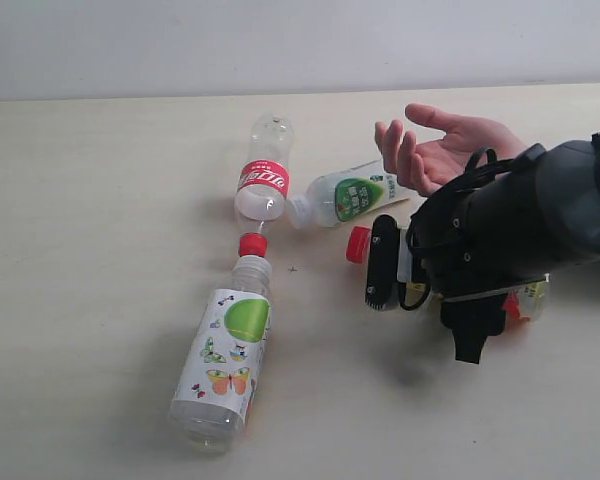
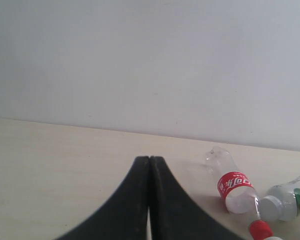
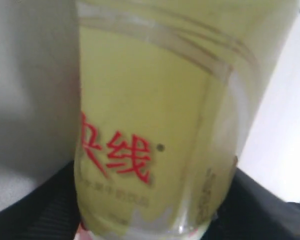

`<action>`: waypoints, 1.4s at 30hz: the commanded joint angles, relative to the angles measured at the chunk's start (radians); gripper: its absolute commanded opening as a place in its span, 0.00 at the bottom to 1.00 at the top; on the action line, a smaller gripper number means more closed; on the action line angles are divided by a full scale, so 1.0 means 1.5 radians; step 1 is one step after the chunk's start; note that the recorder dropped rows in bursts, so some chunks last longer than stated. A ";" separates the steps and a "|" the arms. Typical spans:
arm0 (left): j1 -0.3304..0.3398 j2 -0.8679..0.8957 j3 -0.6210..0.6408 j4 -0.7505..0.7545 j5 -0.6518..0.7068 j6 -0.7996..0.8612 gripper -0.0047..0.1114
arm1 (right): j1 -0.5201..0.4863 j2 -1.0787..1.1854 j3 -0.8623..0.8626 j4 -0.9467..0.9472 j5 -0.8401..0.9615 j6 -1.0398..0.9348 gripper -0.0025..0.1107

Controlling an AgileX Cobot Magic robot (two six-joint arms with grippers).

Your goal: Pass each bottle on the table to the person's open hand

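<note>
**A:** What sits closest to you?

**B:** My own pincers. The left pincer has its two black fingers pressed flat together with nothing between them, above the table. The right pincer is clamped round the yellow-green bottle. In that wrist camera the bottle's body, with its red lettering, fills nearly everything.

**A:** And across the table, front to back?

**B:** Nearest lies the large butterfly bottle, on its side with its neck pointing toward the back. To its right and a little further back, my right arm holds the yellow-green bottle sideways, its red lid poking out past my finger. I can't tell whether it rests on the table or hangs just above it.

**A:** Behind those?

**B:** A red cap sits between the butterfly bottle's neck and the red-label bottle. I can't tell which of the two it belongs to. The green-and-white bottle lies on its side too, its white end just beside the red-label one.

**A:** And furthest?

**B:** The open hand, palm up, just beyond the green-and-white bottle. Behind it is the pale wall.
</note>
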 commanded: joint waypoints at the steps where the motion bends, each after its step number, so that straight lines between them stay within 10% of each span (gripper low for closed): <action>1: 0.001 -0.004 0.002 0.002 -0.001 0.001 0.04 | -0.005 0.007 -0.001 0.005 0.002 0.008 0.38; 5: 0.001 -0.004 0.002 0.002 -0.001 0.001 0.04 | -0.003 0.001 -0.001 0.010 0.037 0.008 0.02; 27: 0.001 -0.004 0.002 0.002 -0.001 0.001 0.04 | 0.032 -0.286 -0.001 0.454 0.241 -0.279 0.02; 42: 0.001 -0.004 0.002 0.002 -0.001 0.001 0.04 | 0.006 -0.473 -0.051 0.345 0.329 -0.090 0.02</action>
